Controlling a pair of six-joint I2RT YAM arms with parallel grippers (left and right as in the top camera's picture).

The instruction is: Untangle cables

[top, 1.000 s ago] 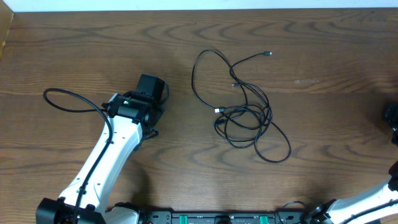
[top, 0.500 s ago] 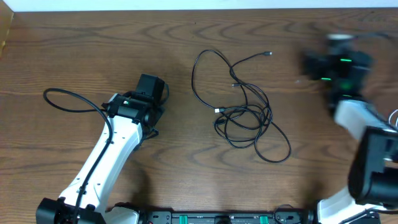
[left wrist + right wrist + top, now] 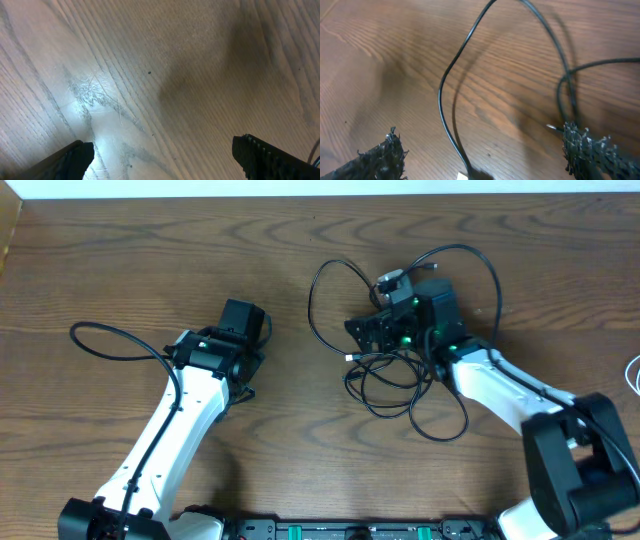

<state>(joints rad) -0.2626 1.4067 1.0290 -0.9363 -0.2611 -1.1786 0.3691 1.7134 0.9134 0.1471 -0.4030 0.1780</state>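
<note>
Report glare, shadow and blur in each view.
Overhead: even light, cables sharp. Left wrist: white glare on the table at lower left, broad shadow at upper right. Right wrist: slightly soft, a cable throws a shadow on the wood, fingertips fuzzy-edged.

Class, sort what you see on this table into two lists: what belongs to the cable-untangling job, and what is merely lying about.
Belongs to the job:
- tangle of thin black cables
- right pincer, open over the tangle
- left pincer, open, off to the side

Just there:
- brown wooden table
- thick black wire looping from the left arm
</note>
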